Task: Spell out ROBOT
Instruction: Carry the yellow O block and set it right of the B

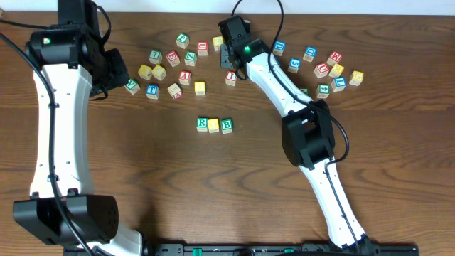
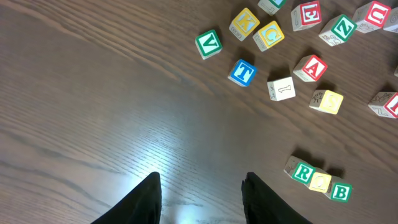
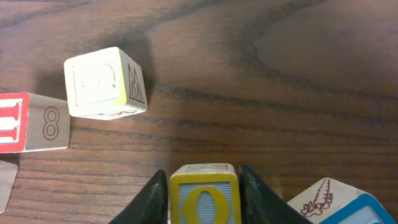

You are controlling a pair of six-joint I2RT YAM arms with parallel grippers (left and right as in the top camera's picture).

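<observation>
The yellow-framed O cube (image 3: 204, 199) sits on the wooden table (image 3: 292, 87) in the scattered group at the far side, directly under the right gripper (image 3: 204, 173). The two fingers stand against its left and right side faces, closing on it, and it looks not yet lifted. Treat this cube as a light, rigid wooden block: it will not deform or break, but its printed faces look smooth, so a grip that is off centre may let it pivot or slip. Hold it on two opposite flat sides, square to the faces and centred across the width, as the fingers are placed now. A cube with a flower drawing (image 3: 320, 193) lies just beside the right-hand finger, and the lift should go straight up to avoid dragging it. A pale cube with an M on its side (image 3: 106, 83) and a red E cube (image 3: 15, 121) lie apart to the upper left. Nearer the middle of the table, the R cube (image 1: 202, 124), a yellow-faced cube (image 1: 214, 125) and the B cube (image 1: 227, 126) touch in a row, with free space to the right of the B. The blue T cube (image 2: 242, 73) waits among the loose cubes on the left. The left gripper (image 2: 202, 180) hovers over bare wood, fingers parted and empty.
</observation>
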